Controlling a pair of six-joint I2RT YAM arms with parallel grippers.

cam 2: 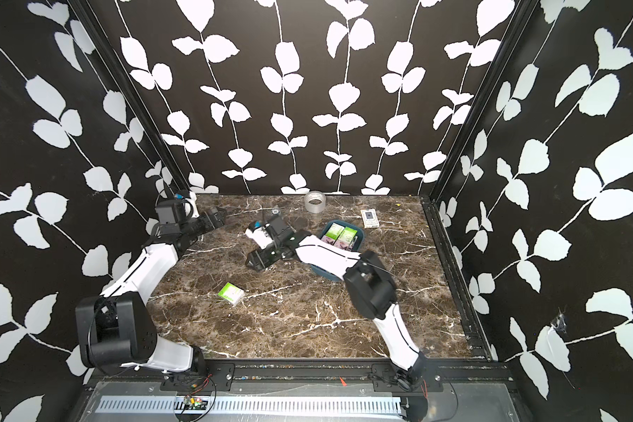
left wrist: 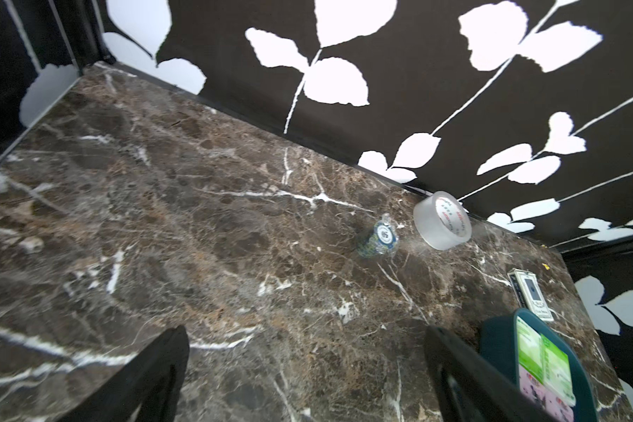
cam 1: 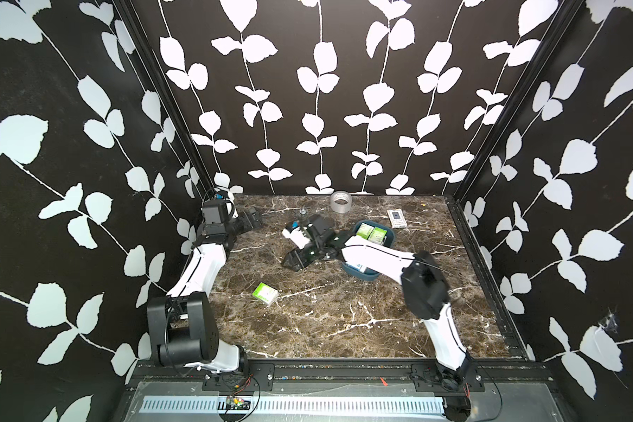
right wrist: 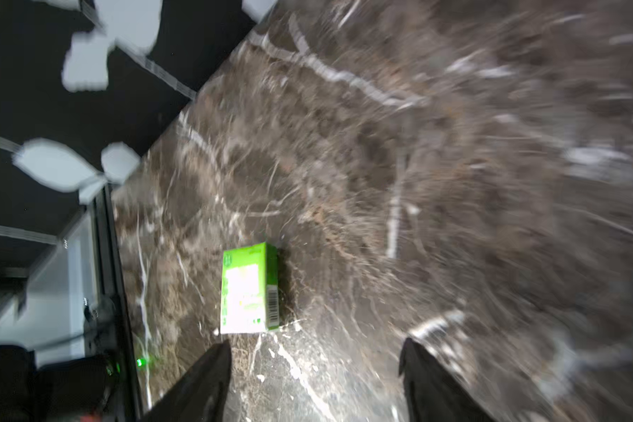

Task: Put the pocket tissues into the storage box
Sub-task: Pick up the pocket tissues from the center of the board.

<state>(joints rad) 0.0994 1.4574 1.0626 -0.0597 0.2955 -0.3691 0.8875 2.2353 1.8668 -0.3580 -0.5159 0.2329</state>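
Black fingers (right wrist: 205, 383) of the right end effector (right wrist: 317, 341) sit closest in the blurred right wrist view. They stand apart with nothing between them. Just beyond their tips, one lime-green pack (right wrist: 249, 288) of pocket tissues lies flat on the brown marble surface (right wrist: 454, 182).

In both top views the same lime-green pack (cam 1: 265, 293) lies toward the near left of the surface, apart from the right end effector (cam 1: 293, 263), which points down toward it.

The storage box (cam 1: 366, 277) sits right of centre, and the right arm (cam 1: 373, 252) crosses above it. Inside, two green packs (cam 1: 371, 233) lie side by side at the far end. Black-pink packs (cam 2: 335, 244) lie just nearer, and a white-and-blue pack (cam 1: 359, 266) at the near end is partly hidden by the arm.

The left end effector (cam 1: 256, 218) hangs near the far left corner. In the left wrist view its fingers (left wrist: 154, 372) are spread wide and hold nothing.

A tape roll (cam 1: 340, 201) stands by the back wall. A white gadget (cam 1: 396, 218) lies just beyond the box.
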